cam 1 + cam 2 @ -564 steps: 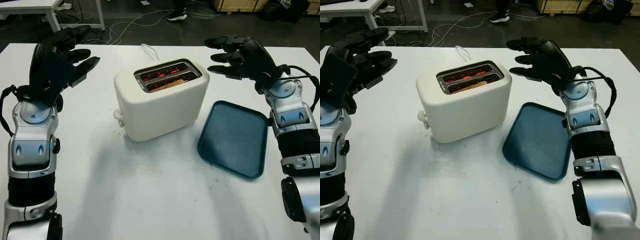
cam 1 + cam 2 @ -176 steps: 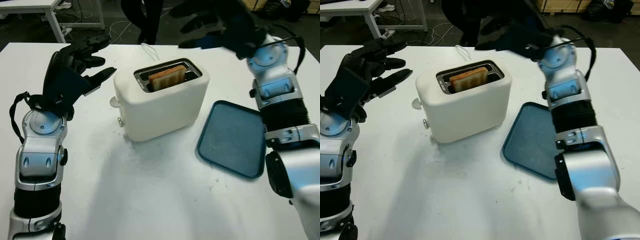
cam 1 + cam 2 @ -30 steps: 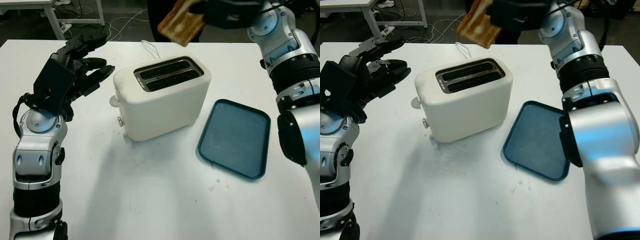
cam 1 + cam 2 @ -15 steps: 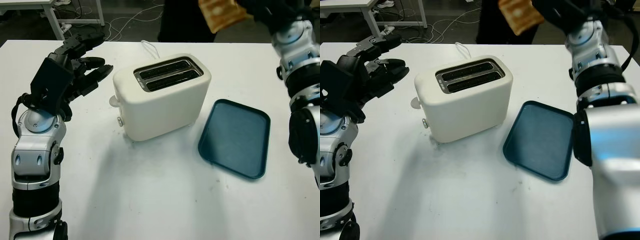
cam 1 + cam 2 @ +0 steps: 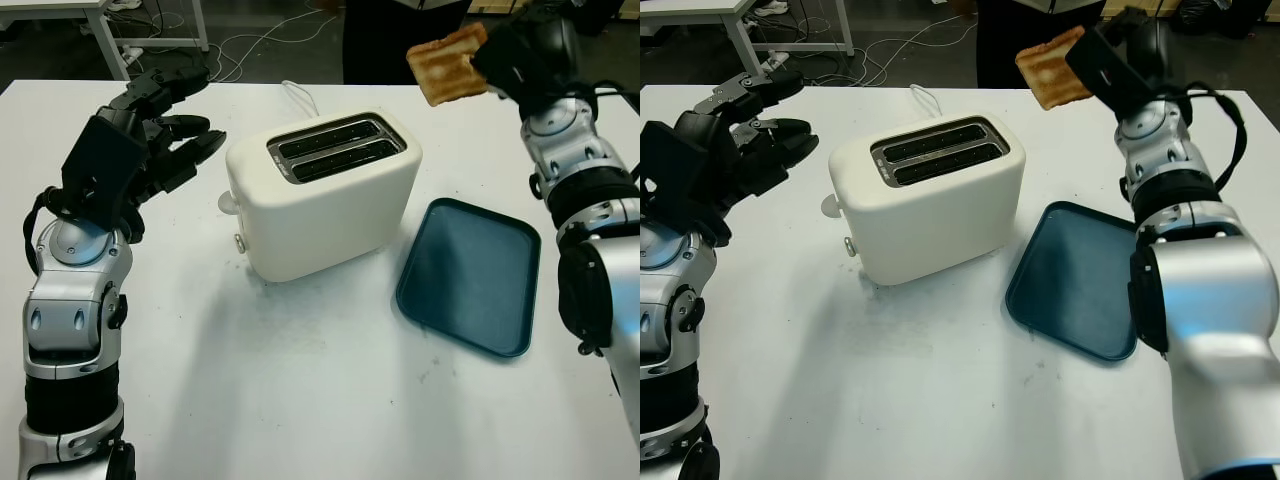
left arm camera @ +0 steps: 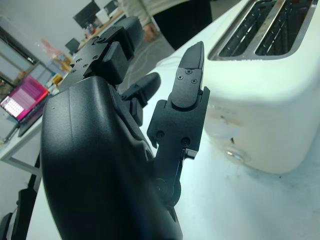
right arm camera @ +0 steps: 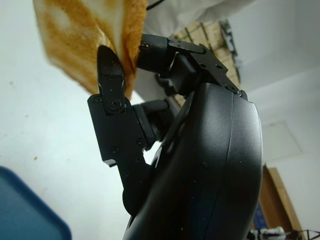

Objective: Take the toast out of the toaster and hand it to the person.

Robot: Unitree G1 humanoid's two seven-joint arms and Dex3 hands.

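Golden toast (image 5: 448,64), right robot hand (image 5: 515,55) gripping

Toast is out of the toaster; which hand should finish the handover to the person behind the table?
Right. The right hand already grips the toast, raised near the table's far edge, close to the person in dark trousers. The left hand is open, holding nothing, left of the toaster.
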